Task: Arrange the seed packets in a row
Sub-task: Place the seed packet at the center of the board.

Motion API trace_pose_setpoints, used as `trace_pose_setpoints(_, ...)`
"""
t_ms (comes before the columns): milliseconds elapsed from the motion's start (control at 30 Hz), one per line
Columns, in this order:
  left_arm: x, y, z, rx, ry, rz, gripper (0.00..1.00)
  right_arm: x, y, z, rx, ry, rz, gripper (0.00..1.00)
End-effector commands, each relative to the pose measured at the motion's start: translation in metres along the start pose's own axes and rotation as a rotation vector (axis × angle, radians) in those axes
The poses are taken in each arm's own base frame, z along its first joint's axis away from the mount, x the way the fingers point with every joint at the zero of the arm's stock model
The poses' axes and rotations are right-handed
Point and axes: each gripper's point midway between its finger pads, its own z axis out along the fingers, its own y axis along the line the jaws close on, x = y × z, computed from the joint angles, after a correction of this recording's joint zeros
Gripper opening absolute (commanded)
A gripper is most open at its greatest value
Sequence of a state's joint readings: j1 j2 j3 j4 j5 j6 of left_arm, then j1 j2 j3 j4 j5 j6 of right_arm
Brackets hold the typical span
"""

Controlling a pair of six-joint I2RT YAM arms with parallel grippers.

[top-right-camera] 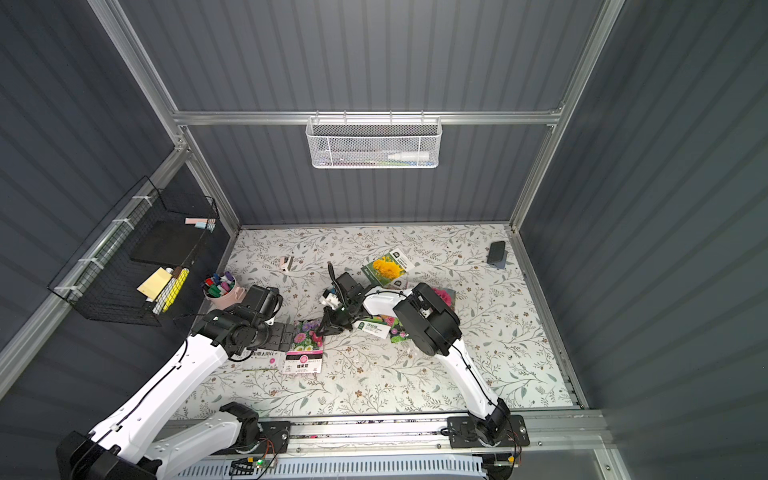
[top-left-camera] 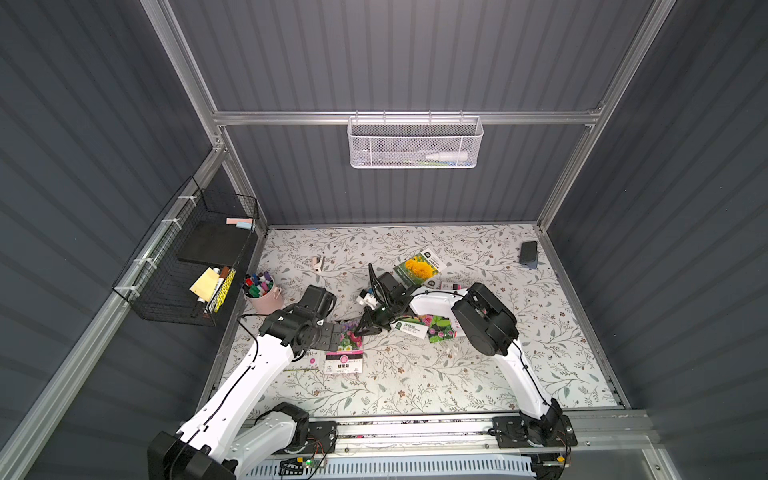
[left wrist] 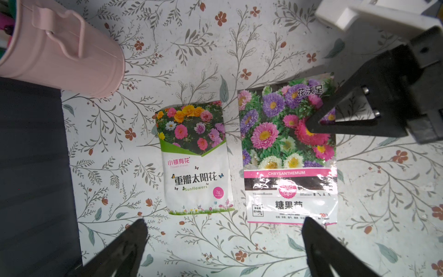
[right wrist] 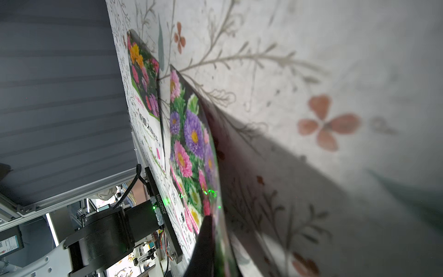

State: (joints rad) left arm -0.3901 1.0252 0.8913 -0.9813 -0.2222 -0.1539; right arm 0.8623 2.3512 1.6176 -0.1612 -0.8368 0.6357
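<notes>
1. Seed packets, nearest pair: a small white glossy packet with mixed blooms above a green band (left wrist: 196,177) and a larger glossy packet with purple and pink asters over a pink label band (left wrist: 287,153). Both lie on the floral-print tabletop (top-left-camera: 415,386), side by side with a narrow gap between them. Their long axes are parallel and run near to far, with the label ends toward the robot.
2. Left hand (left wrist: 224,223): hovers above this pair with its jaws spread wide and nothing held. In both top views it hides most of the white packet.
3. Right hand (left wrist: 311,127): closed to a point, its tip pinching the aster packet's right edge toward the far end. The packet's edge is raised there, so this reads as a pinch and not a press. The coming move likely turns on this contact. The packet's bulk lies nearer the robot and to the left of the tip, so an off-centre drag could swivel its long axis out of parallel or close the gap.
4. Middle ground, just right of the row: a white-labelled rose packet (top-left-camera: 411,326) overlapping a green-leaf packet (top-left-camera: 442,328), both partly under the right forearm. The right arm is nearer to them, but its own link stands in the way.
5. Farther: a tilted yellow-flower packet (top-left-camera: 420,268), a white packet (top-left-camera: 446,286) tucked under its edge, and a pink-bloom packet (top-right-camera: 444,296) largely hidden by the arm.
6. Surroundings: a pink metal pail of markers (top-left-camera: 266,297) near the left hand, a small pale object (top-left-camera: 318,262), and a black block (top-left-camera: 528,251) in the far right corner.
</notes>
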Motion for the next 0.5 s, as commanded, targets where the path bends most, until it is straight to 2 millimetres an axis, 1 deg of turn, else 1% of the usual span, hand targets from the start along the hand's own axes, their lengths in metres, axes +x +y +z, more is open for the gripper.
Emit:
trace_pose_setpoints(0, 0.001, -0.001, 0.001, 0.016, -0.001, -0.031, 0.99, -0.002, 0.001, 0.002, -0.008, 0.014, -0.004, 0.01)
trace_pose_setpoints(200, 0.002, -0.001, 0.002, 0.019, 0.002, -0.042, 0.99, -0.009, 0.005, 0.004, -0.02, -0.001, 0.0, 0.01)
trace_pose_setpoints(467, 0.002, -0.001, 0.004, 0.026, 0.008, -0.059, 0.99, -0.014, 0.012, 0.008, -0.028, -0.013, -0.001, 0.07)
